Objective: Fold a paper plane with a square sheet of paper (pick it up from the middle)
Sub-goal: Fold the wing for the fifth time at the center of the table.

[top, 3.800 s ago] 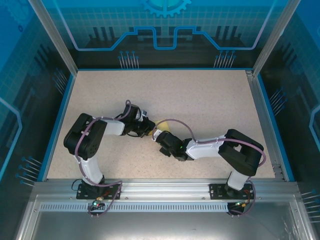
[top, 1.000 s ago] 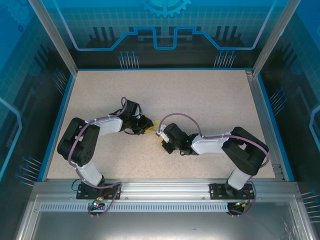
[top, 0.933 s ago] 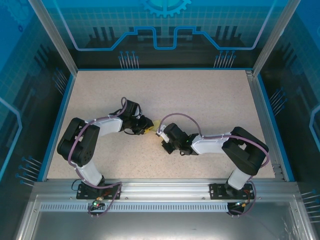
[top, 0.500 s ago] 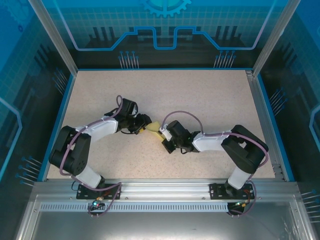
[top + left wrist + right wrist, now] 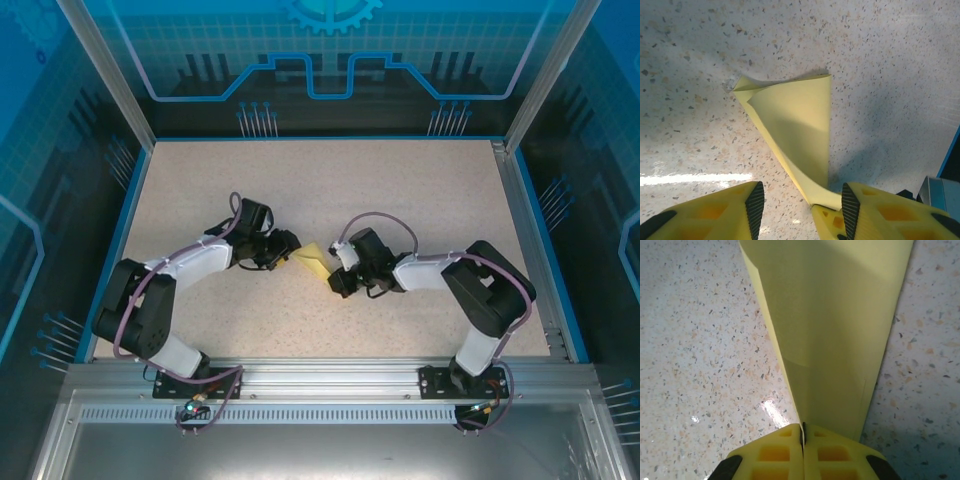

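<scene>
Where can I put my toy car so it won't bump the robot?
The far half of the table, up to the back wall, is bare. So is the near strip between the two arm bases. The middle is crowded: left arm and right arm meet at the yellow paper.

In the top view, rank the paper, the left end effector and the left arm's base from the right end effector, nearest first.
1. The paper: clamped in the right end effector.
2. The left end effector: across the paper, leftward.
3. The left arm's base: near edge, far left.
</scene>
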You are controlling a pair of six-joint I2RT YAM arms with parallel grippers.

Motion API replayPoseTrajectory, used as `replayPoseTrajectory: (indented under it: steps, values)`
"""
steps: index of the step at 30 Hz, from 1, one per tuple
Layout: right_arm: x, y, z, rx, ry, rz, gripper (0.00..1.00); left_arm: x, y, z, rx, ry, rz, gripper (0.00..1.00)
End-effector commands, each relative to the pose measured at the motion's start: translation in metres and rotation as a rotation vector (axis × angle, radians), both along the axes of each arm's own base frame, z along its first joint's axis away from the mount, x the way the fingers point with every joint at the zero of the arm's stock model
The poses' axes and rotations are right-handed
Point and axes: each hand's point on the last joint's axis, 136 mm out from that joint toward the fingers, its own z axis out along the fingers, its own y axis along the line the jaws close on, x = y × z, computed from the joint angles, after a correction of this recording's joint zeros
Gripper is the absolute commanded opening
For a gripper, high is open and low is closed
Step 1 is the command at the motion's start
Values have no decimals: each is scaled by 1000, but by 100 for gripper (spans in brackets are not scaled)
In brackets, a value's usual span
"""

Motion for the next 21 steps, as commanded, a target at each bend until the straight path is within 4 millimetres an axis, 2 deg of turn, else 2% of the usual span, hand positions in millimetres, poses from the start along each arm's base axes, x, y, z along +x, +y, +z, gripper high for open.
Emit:
replayPoseTrajectory:
  steps: [1, 7, 21]
  values:
    - [2, 13, 14, 120, 89, 19, 6, -9, 2, 1, 5, -13, -23, 46]
    - [1, 15, 9, 126, 176, 34, 7, -12, -3, 3, -14, -39, -41, 42]
    - [5, 8, -10, 100, 283, -58, 9, -12, -35, 0, -71, -61, -102, 36]
